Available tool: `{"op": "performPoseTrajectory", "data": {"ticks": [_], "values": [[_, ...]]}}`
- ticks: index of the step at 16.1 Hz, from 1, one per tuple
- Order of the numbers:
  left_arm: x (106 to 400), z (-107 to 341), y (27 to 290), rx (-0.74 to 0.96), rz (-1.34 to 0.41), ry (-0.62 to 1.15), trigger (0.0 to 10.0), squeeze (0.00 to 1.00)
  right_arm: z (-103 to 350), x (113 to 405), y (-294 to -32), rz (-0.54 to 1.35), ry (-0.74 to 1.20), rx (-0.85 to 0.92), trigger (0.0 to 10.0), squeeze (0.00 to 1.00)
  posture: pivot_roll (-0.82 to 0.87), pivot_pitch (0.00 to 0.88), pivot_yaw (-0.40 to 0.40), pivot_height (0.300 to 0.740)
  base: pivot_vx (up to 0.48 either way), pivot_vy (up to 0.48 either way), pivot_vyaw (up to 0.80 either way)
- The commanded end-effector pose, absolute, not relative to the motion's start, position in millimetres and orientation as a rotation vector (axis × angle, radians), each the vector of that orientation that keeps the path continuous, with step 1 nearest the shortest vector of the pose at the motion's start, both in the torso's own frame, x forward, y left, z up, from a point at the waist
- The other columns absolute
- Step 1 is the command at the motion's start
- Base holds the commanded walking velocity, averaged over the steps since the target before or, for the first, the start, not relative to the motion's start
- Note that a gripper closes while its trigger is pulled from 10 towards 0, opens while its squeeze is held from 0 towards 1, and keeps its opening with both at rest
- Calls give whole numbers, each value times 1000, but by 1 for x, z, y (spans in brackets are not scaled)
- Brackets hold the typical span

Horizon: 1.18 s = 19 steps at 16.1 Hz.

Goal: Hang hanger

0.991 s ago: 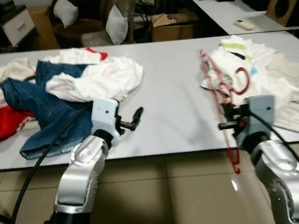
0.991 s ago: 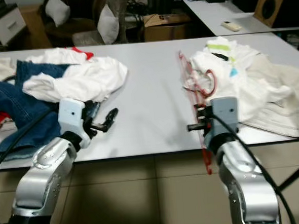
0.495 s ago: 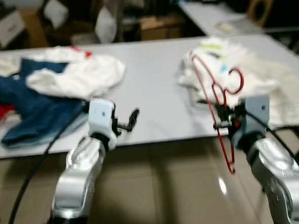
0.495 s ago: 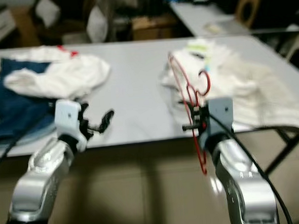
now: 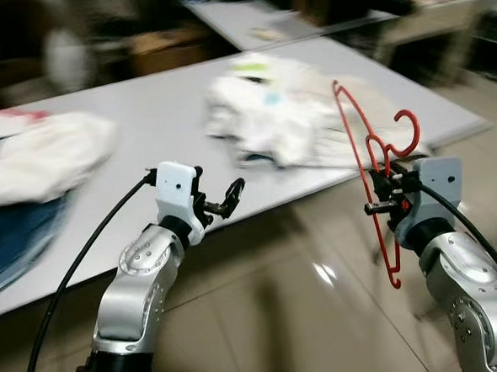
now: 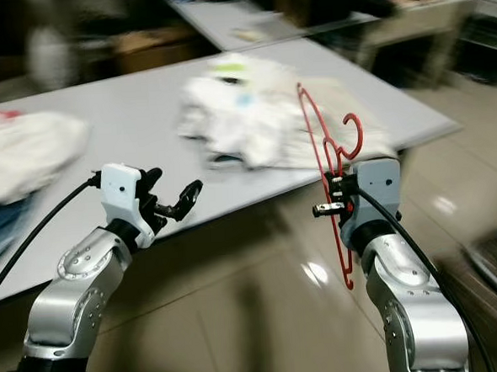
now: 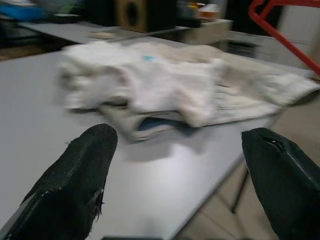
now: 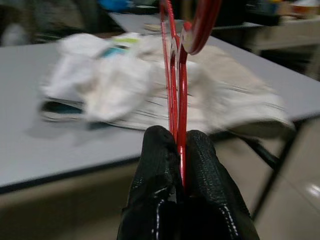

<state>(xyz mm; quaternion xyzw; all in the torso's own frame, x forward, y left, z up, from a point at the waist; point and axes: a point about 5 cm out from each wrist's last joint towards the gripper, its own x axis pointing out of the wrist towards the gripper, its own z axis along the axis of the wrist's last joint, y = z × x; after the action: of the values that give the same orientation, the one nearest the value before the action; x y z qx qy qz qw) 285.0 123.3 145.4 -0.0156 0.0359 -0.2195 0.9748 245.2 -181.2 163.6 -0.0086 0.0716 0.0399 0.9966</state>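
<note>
Off the worktop [image 5: 143, 116] edge, over the tiled floor [image 5: 265, 320], right gripper [image 6: 338, 199] is clenched on a red hanger [image 5: 373, 157], likely more than one wire pinched together, hard to tell with the blur. Right wrist view shows the black fingers [image 8: 162, 200] pressed together around the red wire. Hanger's long axis runs roughly vertical: hook [image 5: 401, 134] up beside the gripper, lower end dangling below the fingers toward the floor. It's clear of the worktop, touching nothing else. Left gripper [image 5: 228, 197] sits spread and empty, well apart from the hanger, near the worktop edge. White clothes pile [image 6: 252, 110] lies on the worktop behind. No rail or rod visible yet, so the right arm, already holding it, carries the next move.
</note>
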Motion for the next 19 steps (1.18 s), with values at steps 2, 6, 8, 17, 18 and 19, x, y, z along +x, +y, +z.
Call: {"op": "performPoseTrajectory", "data": {"ticks": [2, 6, 8, 17, 18, 19], "values": [[286, 145, 129, -32, -421, 80, 10000, 306, 167, 246, -178, 98, 132, -20, 10000, 0, -121, 0, 26, 740, 126, 0, -300], [286, 143, 132, -37, -402, 80, 10000, 318, 166, 247, -177, 111, 138, -27, 10000, 0, -117, 0, 17, 740, 285, 0, 0], [286, 143, 132, -32, -403, 79, 10000, 314, 165, 247, -177, 114, 142, -32, 10000, 0, -118, 0, 15, 740, 304, 0, -800], [287, 141, 133, -19, -394, 68, 10000, 310, 166, 247, -181, 109, 125, -68, 10000, 0, -124, 0, 17, 740, 305, 0, -51], [287, 141, 134, -17, -395, 68, 10000, 314, 165, 247, -181, 108, 127, -64, 10000, 0, -125, 0, 17, 740, 304, 0, 0], [286, 140, 134, -13, -398, 70, 10000, 310, 164, 246, -180, 114, 132, -26, 10000, 0, -125, 0, 17, 740, 304, 0, -788]]}}
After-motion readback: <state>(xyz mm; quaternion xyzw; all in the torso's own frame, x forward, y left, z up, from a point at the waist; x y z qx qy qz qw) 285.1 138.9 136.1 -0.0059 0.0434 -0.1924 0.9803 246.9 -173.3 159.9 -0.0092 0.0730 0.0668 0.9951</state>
